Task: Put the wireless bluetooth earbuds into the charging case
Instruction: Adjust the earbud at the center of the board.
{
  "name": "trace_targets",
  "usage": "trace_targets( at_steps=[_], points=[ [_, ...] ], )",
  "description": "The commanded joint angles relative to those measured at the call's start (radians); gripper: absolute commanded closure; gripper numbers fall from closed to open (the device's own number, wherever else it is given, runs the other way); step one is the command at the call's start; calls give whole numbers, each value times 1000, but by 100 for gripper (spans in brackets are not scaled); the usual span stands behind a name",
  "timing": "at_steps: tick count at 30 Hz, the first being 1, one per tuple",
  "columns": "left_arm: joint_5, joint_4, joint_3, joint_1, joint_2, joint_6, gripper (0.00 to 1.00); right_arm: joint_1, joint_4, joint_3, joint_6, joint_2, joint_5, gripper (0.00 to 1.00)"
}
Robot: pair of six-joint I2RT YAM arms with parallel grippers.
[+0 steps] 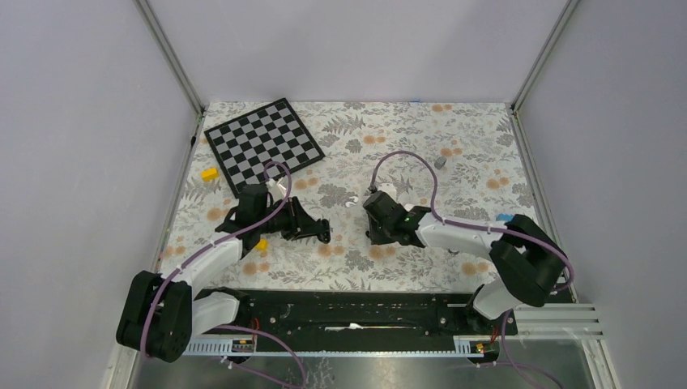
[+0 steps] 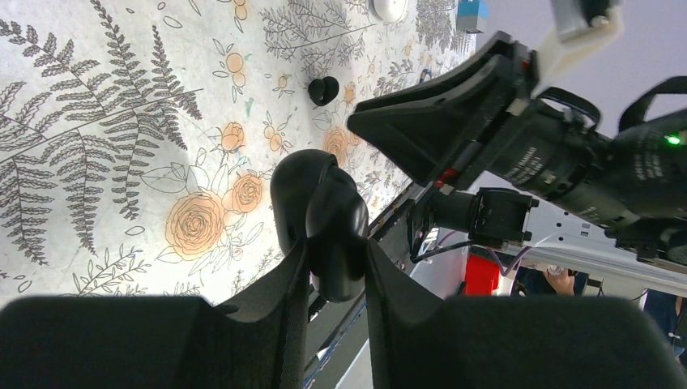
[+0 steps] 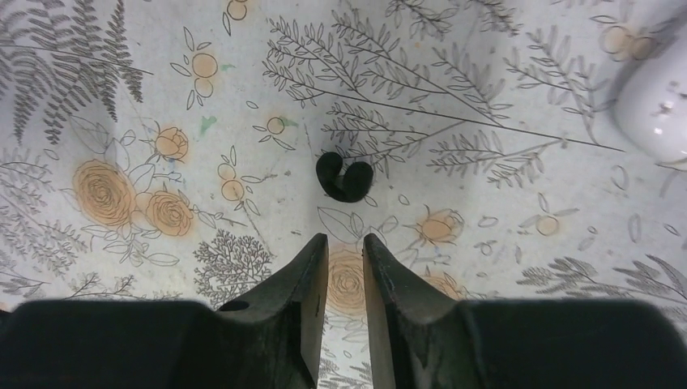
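Observation:
One black earbud with two joined lobes lies on the flowered cloth, also seen as a dark speck and in the left wrist view. My right gripper hovers just short of it, open by a narrow gap with nothing between its fingers. A white rounded object rests on the cloth beyond and to the right of the earbud, a small white disc in the left wrist view. My left gripper is held above the cloth, shut on the black rounded charging case made of two lobes.
A checkerboard lies at the back left with a yellow block beside it. Another yellow block sits under the left arm. A blue block and a small silver piece are on the right. The two grippers are close together.

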Motion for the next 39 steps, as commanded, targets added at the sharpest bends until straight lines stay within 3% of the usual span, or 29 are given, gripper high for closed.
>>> trace_targets(
  at_steps=[1,12,35,39],
  points=[
    [26,67,11,4,15,11,95,1,-19,-37,55,-109,92,70],
    [28,72,13,4,9,3,95,0,35,-54,253,-48,88,68],
    [50,69,21,4,17,9,95,0,55,13,237,80,155,68],
    [54,69,22,4,15,9,95,0,55,40,199,100,172,76]
  ],
)
